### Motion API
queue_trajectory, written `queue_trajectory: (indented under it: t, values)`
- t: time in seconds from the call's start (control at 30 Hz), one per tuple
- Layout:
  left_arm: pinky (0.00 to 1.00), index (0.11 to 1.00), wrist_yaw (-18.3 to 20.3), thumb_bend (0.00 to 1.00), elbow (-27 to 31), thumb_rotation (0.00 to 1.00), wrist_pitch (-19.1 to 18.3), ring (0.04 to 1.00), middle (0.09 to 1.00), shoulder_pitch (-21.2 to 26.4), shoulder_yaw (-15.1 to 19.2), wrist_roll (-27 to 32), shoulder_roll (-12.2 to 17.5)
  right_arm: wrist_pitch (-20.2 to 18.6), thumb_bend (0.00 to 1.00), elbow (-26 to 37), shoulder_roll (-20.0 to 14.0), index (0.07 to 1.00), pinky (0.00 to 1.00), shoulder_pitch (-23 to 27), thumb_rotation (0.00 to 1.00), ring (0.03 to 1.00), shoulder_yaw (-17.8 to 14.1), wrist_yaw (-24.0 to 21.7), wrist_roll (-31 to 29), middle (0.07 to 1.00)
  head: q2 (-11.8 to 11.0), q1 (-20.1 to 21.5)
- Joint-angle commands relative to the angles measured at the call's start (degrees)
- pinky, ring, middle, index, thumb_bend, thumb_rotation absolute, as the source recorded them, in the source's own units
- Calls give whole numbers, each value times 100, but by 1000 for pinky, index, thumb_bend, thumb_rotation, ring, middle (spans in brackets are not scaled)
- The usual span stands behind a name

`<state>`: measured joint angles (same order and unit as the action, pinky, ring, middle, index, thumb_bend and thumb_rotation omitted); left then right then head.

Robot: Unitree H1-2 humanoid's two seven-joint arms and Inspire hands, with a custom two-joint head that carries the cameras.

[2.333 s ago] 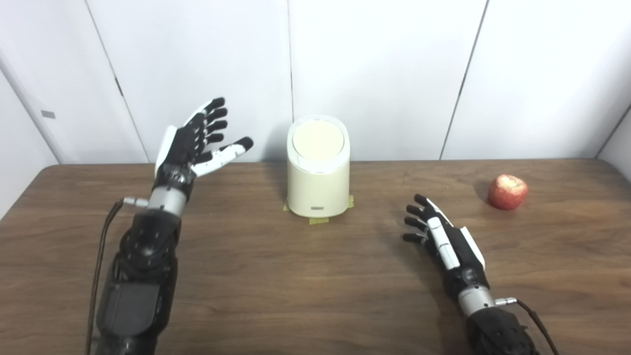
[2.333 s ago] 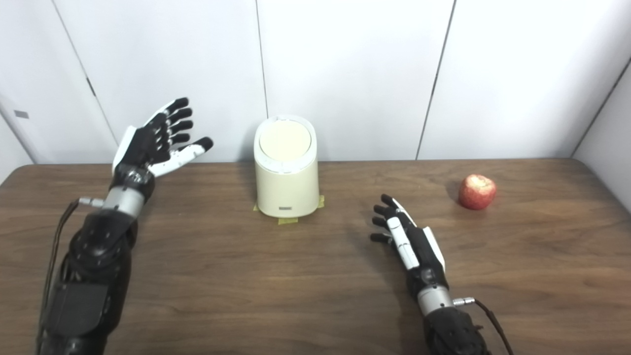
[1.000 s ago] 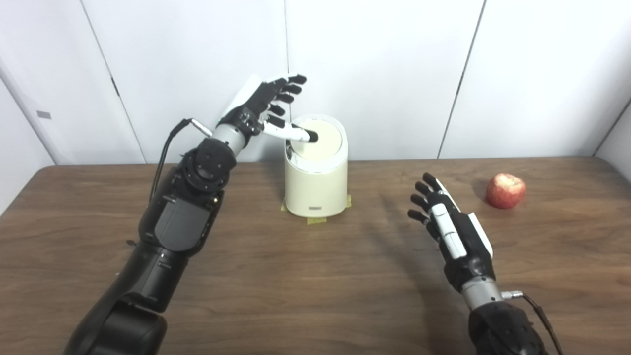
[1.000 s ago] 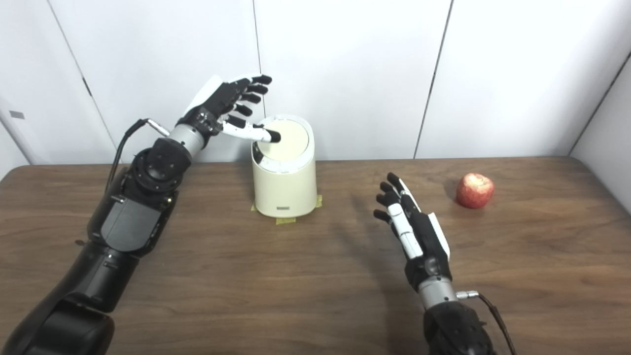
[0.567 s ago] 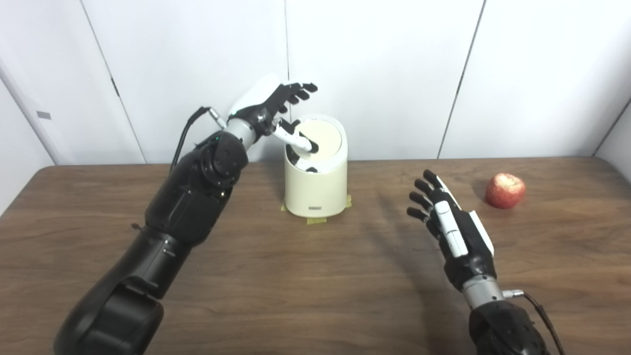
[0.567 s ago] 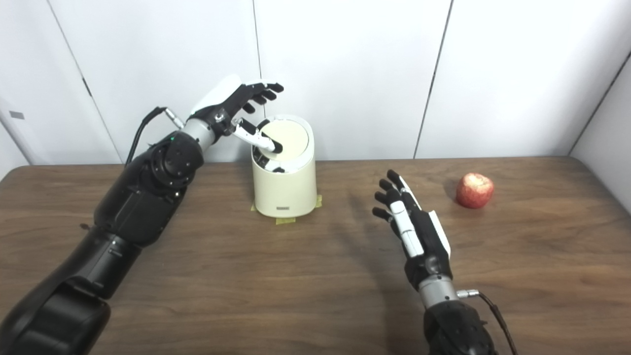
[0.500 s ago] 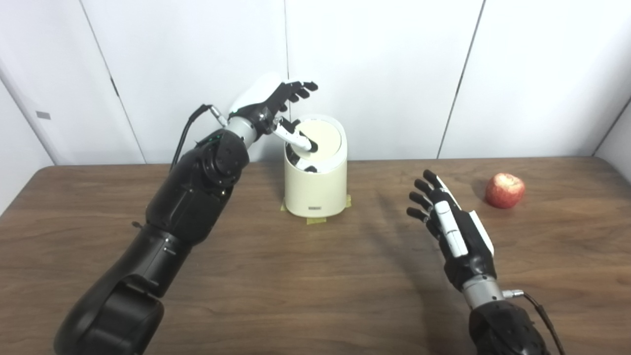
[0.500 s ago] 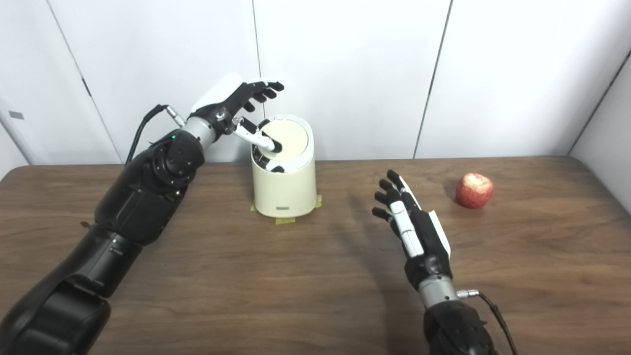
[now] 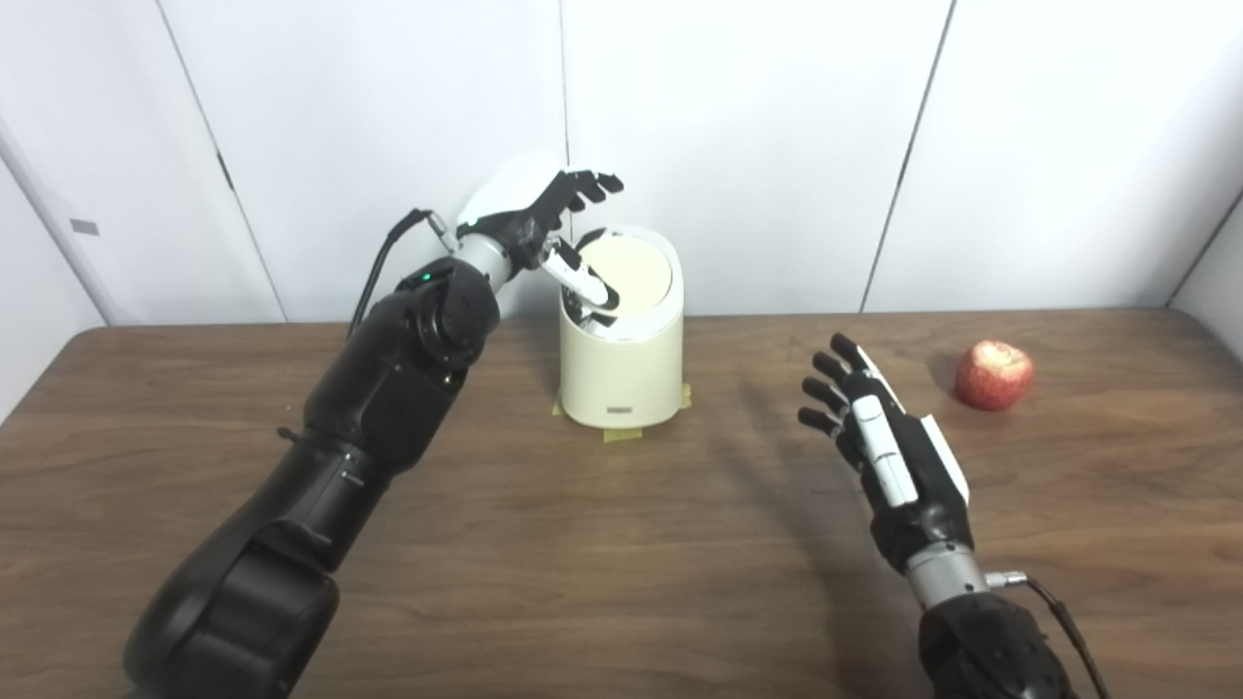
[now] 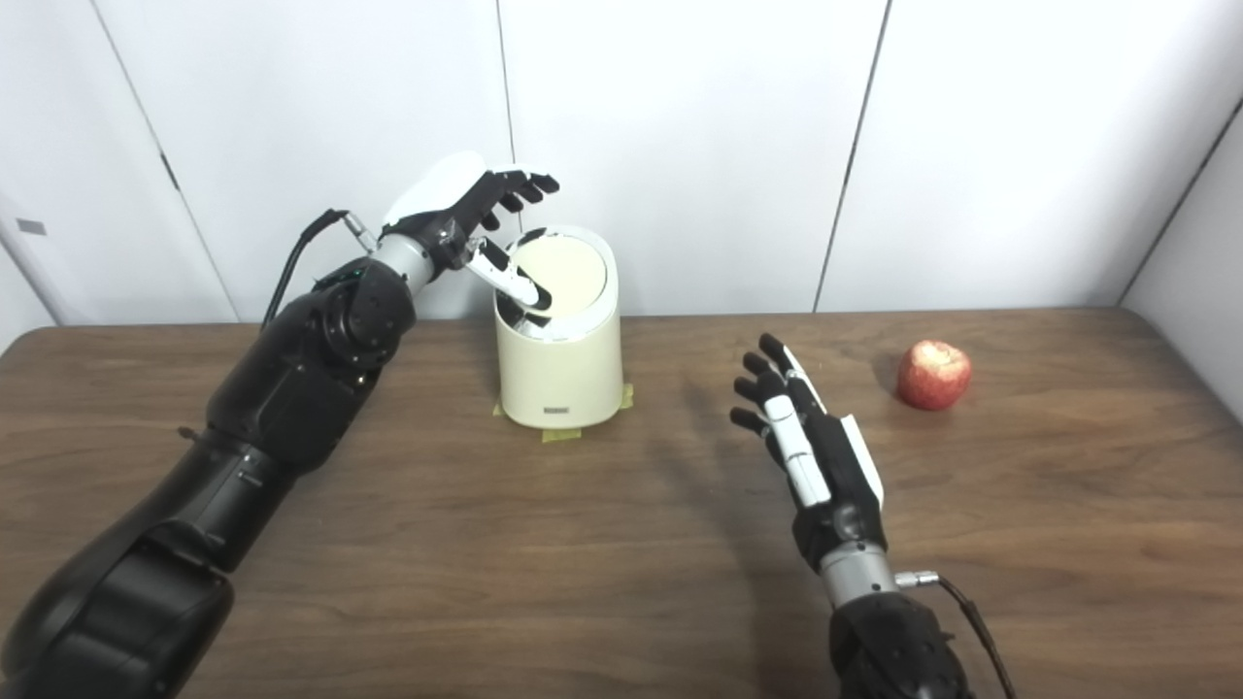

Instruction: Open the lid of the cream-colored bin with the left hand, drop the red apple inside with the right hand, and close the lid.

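Lid-opening step: your left hand, fingers spread and holding nothing, thumb pressing the bin lid beneath it. Right hand spread, empty; next reach the red apple to its right.

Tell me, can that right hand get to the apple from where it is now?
Probably yes. The right hand is open and holds nothing, and the red apple sits alone on the table just beyond it, further to the right. Only bare wood lies between them, so a short reach should do.
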<state>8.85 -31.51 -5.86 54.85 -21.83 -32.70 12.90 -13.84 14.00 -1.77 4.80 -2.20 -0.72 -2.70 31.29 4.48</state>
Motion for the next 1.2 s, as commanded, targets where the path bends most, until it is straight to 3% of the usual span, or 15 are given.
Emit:
queue_trajectory:
  t: [0.0,0.37,0.53,1.17]
  values:
    - [682,838,-198,879,28,4,145,795,817,421,0,-135,-12,116,582,213,4,942,809,140,852,876,-24,29,1,909,-3,19]
    - [642,827,-282,905,-162,13,323,777,804,502,-136,-338,-109,159,599,164,-11,944,811,161,847,875,-14,36,-12,912,-28,34]
    - [674,826,-245,908,-144,10,322,797,809,499,-167,-430,-115,184,585,151,-13,946,811,158,851,872,-18,42,-10,910,-15,41]
    - [739,858,-250,936,-39,13,496,807,829,590,-1125,-1910,211,92,611,262,-64,942,809,141,854,873,-12,19,-32,906,72,42]
